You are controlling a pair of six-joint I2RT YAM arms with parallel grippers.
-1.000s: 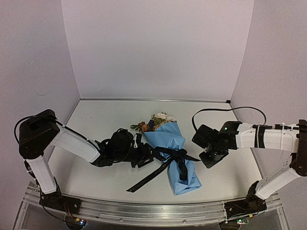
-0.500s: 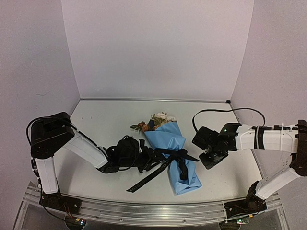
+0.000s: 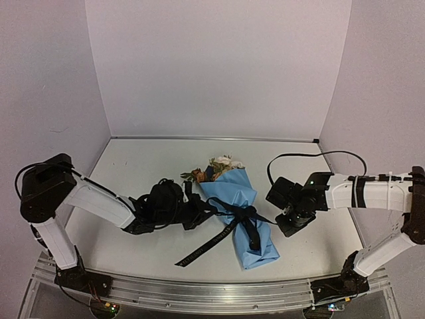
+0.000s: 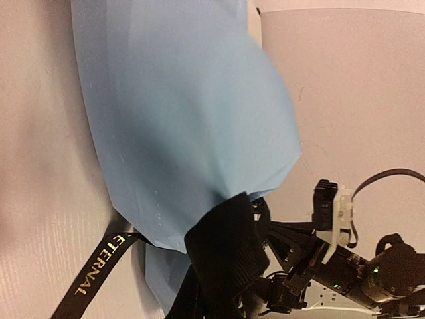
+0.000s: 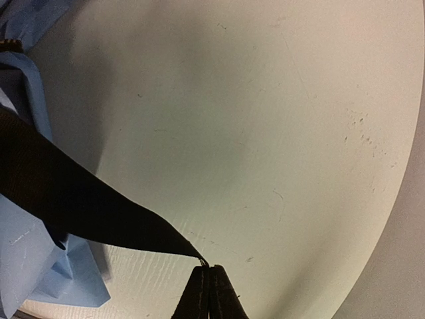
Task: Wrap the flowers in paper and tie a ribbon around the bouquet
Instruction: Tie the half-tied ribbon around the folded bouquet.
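Left hand (image 3: 205, 212) closed; bouquet (image 3: 232, 193) blooms rearward.

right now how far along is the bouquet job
Done: the flowers sit wrapped in the blue paper, and the ribbon is crossed over its middle. In hand: the right pincer is shut on one ribbon end, the left pincer shut on the other side. Left: probably pulling it tight and finishing the knot.

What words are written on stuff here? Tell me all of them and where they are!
"ETERNAL": gold letters on the black ribbon, in the left wrist view.
Top view: the lettering on the ribbon's loose tail is too small to read.
No other words, numbers or signs show.
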